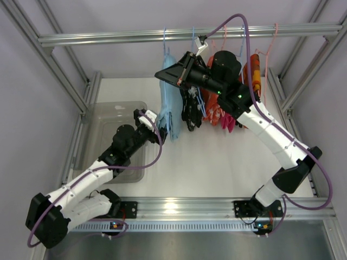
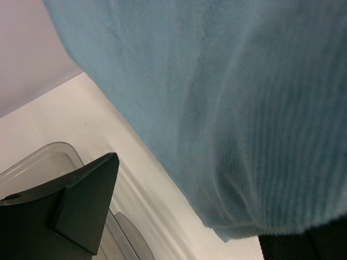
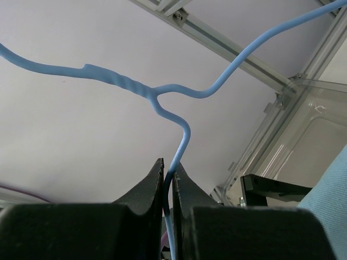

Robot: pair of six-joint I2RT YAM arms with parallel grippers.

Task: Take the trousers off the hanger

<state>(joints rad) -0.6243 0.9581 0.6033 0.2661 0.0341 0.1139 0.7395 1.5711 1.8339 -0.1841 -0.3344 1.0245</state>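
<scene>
Light blue trousers hang from a blue wire hanger on the overhead rail. My right gripper is at the top of the trousers, shut on the hanger's wire; the right wrist view shows the wire pinched between its closed jaws. My left gripper is beside the trousers' lower left edge, open. In the left wrist view the blue cloth fills the upper right of the frame and its hem hangs just above the gap between the spread fingers, one finger at lower left.
A clear plastic bin sits on the table at left. Black, red and orange garments hang on the same rail, right of the trousers. Aluminium frame posts stand at both sides.
</scene>
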